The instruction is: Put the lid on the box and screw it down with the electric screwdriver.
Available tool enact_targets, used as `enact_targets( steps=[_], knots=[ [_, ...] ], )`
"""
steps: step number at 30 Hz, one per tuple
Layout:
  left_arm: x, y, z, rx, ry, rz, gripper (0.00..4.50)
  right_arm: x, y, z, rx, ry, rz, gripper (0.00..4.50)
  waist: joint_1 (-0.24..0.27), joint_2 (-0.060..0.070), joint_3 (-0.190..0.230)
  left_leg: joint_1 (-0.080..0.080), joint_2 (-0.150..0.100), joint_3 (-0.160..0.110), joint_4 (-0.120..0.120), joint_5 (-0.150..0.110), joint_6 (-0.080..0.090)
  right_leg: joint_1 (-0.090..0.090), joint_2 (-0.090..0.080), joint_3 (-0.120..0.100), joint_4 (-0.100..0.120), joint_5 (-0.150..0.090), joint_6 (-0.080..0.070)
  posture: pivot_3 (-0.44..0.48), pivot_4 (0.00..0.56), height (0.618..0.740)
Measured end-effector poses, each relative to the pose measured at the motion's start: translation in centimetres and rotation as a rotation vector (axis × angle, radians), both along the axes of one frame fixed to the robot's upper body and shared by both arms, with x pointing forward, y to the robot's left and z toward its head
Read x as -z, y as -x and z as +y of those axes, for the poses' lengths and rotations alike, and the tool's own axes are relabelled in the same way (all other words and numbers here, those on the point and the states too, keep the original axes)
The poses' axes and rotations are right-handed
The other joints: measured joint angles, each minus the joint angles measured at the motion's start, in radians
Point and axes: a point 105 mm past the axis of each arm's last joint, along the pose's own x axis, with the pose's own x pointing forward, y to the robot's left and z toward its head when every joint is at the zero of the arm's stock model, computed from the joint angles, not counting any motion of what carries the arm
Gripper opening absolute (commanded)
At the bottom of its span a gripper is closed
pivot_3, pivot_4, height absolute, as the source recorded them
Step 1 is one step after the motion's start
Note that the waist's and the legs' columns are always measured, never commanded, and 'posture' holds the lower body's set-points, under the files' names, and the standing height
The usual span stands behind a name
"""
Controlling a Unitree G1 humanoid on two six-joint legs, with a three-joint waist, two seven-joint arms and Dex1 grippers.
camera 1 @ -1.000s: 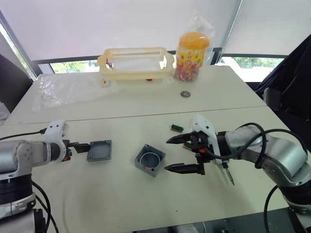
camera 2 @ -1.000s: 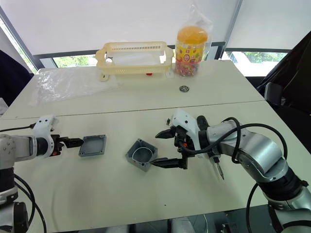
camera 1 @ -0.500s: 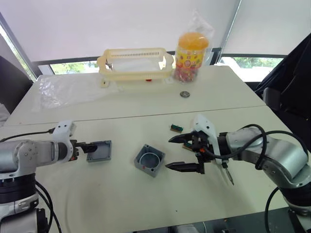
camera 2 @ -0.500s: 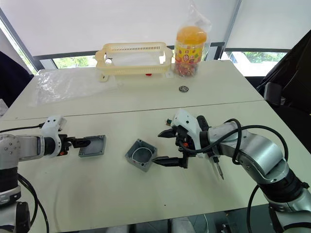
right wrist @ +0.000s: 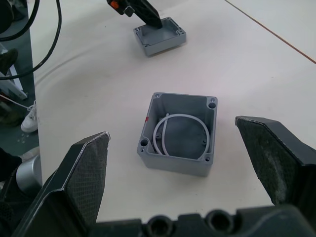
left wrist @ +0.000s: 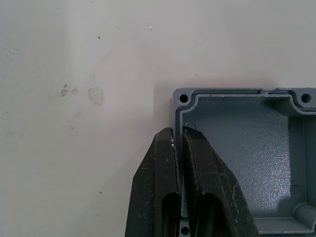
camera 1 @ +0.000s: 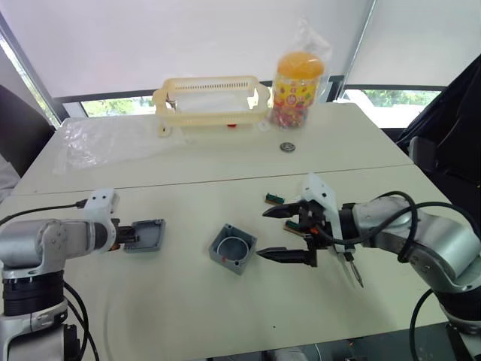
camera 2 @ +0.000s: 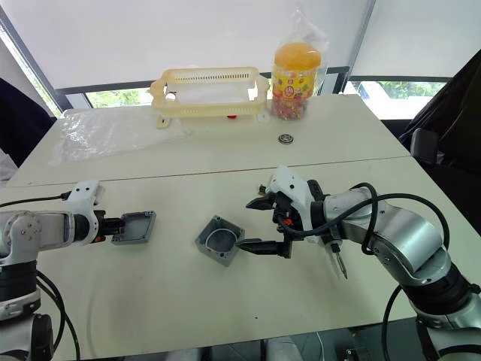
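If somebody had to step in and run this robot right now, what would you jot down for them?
Left gripper: shut on the lid's rim, lid hollow side up, tilted at the table's left.
Right gripper: open, empty, beside the box.
Box: open, mid-table, ring inside.
Screwdriver: lying behind the right gripper, untouched.
Done: lid gripped.
Left: carry lid over, flip it onto the box, fetch screwdriver, drive the screws.

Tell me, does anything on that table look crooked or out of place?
The lid looks odd: it is tipped up on one side rather than lying flat, because the left tool has pinched its rim. The box sits turned at an angle to the table edge, open side up. Nothing looks spilled or broken.
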Motion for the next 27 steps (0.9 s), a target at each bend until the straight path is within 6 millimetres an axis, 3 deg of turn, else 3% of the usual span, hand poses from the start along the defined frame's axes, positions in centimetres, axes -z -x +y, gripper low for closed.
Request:
enact_targets(
  steps=[4, 6, 9, 12, 14, 17, 21, 27],
  knots=[
    [-0.5, -0.5, -0.4, 0.023, 0.026, -0.047, 0.02, -0.4, -0.4, 0.3, 0.015, -0.062, 0.011, 4.50, 0.001, -0.001, 0.001, 0.000, 0.000, 0.000, 0.000, 0.000, 0.000, 0.000, 0.000, 0.000, 0.000, 0.000, 0.000, 0.000, 0.150, 0.740],
    [-2.1, -1.6, -1.0, 0.059, 0.044, -0.149, 0.02, -1.2, -1.2, 0.5, 0.041, -0.141, 0.033, 4.50, 0.002, -0.004, 0.003, -0.002, 0.000, -0.002, 0.000, 0.002, -0.004, -0.001, 0.000, -0.001, 0.000, 0.000, 0.000, 0.000, 0.150, 0.740],
    [-8.0, -4.3, -2.1, 0.122, 0.047, -0.467, 0.02, -4.5, -4.4, 0.7, 0.145, -0.327, 0.034, 4.50, 0.002, -0.005, 0.003, -0.003, 0.000, -0.002, 0.000, 0.004, -0.007, -0.002, 0.000, -0.001, 0.000, 0.001, -0.001, 0.000, 0.150, 0.740],
    [-14.8, -5.5, -3.9, 0.181, 0.068, -0.797, 0.02, -8.0, -7.8, 0.7, 0.257, -0.493, 0.025, 4.50, 0.003, -0.005, 0.003, -0.003, 0.000, -0.001, -0.001, 0.004, -0.008, -0.002, 0.000, -0.001, -0.001, 0.001, 0.000, 0.000, 0.150, 0.740],
    [-17.1, -5.7, -5.1, 0.208, 0.096, -0.905, 0.02, -9.2, -8.8, 1.2, 0.264, -0.563, 0.053, 4.50, 0.002, -0.005, 0.003, -0.003, 0.000, 0.000, -0.002, 0.004, -0.008, -0.002, 0.000, -0.001, -0.002, 0.001, 0.000, 0.000, 0.150, 0.740],
    [-19.0, -6.3, -8.0, 0.279, 0.150, -0.988, 0.02, -11.0, -9.2, 3.1, 0.206, -0.630, 0.102, 4.50, 0.000, -0.004, 0.003, -0.007, 0.000, 0.000, -0.002, 0.004, -0.008, -0.007, 0.000, -0.001, -0.002, 0.001, 0.000, 0.000, 0.150, 0.740],
    [-19.8, -6.4, -10.1, 0.340, 0.165, -1.027, 0.02, -12.8, -9.2, 4.3, 0.163, -0.668, 0.113, 4.50, -0.005, -0.004, 0.003, -0.009, 0.001, 0.000, -0.003, 0.004, -0.008, -0.009, 0.000, -0.001, -0.002, 0.002, 0.000, 0.000, 0.150, 0.740],
    [-19.5, -6.4, -11.5, 0.370, 0.200, -1.023, 0.02, -12.4, -10.0, 5.1, 0.176, -0.670, 0.144, 4.50, -0.004, -0.004, 0.003, -0.009, 0.001, 0.000, -0.003, 0.004, -0.008, -0.009, 0.000, -0.001, -0.001, 0.002, 0.001, 0.000, 0.150, 0.740]
  ],
)
